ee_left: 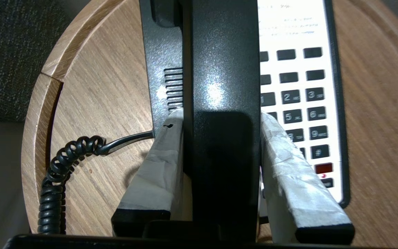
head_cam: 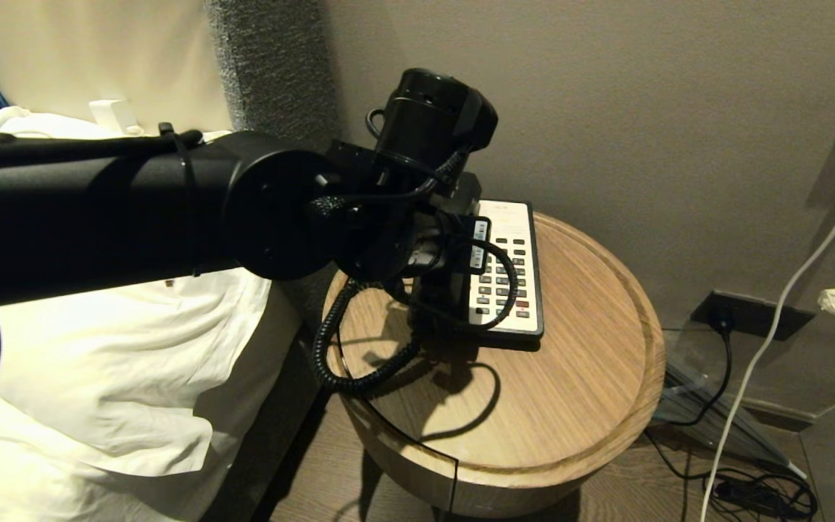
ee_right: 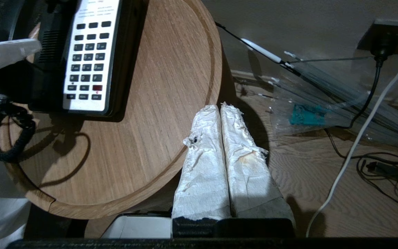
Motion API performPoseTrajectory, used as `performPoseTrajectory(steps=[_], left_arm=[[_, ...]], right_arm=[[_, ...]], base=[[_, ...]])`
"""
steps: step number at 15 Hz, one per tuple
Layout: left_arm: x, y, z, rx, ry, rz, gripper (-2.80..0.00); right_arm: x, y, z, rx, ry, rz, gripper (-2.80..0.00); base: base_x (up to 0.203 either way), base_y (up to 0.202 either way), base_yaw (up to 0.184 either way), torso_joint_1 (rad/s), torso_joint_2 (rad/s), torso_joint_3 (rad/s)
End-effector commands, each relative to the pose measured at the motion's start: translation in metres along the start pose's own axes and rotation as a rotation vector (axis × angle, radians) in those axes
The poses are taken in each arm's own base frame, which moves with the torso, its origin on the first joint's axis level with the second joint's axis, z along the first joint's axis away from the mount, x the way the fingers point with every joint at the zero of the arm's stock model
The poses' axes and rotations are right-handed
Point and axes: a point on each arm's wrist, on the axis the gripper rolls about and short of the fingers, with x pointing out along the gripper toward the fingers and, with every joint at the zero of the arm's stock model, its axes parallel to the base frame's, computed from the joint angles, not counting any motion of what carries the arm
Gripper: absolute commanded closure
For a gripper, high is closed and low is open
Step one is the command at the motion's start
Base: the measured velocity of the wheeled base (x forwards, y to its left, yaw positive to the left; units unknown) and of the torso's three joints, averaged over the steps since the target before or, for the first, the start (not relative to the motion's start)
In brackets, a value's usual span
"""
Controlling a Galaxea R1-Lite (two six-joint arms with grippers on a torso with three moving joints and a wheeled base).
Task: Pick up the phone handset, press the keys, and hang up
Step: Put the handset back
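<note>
The black phone handset (ee_left: 223, 86) runs lengthwise between the white-taped fingers (ee_left: 164, 152) of my left gripper (ee_left: 219, 117), which is shut on its middle. It hangs over the left side of the phone base (ee_left: 161, 52), beside the white panel of dark keys (ee_left: 302, 97). Its coiled cord (ee_left: 57, 173) trails off across the round wooden table (ee_left: 98, 86). In the head view my left arm (head_cam: 98, 210) reaches in from the left and hides the handset; the keys (head_cam: 504, 275) show beyond it. My right gripper (ee_right: 219, 110) is shut and empty, just off the table's edge (ee_right: 133, 193).
A bed with white pillows (head_cam: 98, 377) lies close on the table's left. A wall runs behind the table. On the floor to the right are a wall socket (head_cam: 744, 315), a white cable (head_cam: 787, 304), black cables (head_cam: 758, 496) and a clear plastic sheet (ee_right: 323, 103).
</note>
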Motion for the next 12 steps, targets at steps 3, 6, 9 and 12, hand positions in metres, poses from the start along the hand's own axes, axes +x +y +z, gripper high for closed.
performPoseTrajectory(steps=[3,6,9,12], left_arm=[[0.012,0.005,-0.003,0.024,0.006,0.077,0.00],[0.017,0.010,-0.002,0.010,0.005,0.093,0.00],[0.017,0.009,0.000,-0.002,-0.003,0.087,0.00],[0.013,0.009,0.007,-0.026,-0.014,0.074,0.00]], right_arm=[[-0.008,-0.004,-0.002,0.011,-0.020,0.007,0.00],[-0.009,-0.005,-0.003,0.010,-0.018,0.005,0.00],[-0.008,-0.005,-0.004,0.007,-0.014,0.003,0.00],[-0.010,-0.009,-0.010,0.004,-0.008,0.001,0.00]], base=[[0.000,0.000,0.000,0.000,0.00,0.000],[0.000,0.000,0.000,0.000,0.00,0.000],[0.000,0.000,0.000,0.000,0.00,0.000],[0.000,0.000,0.000,0.000,0.00,0.000]])
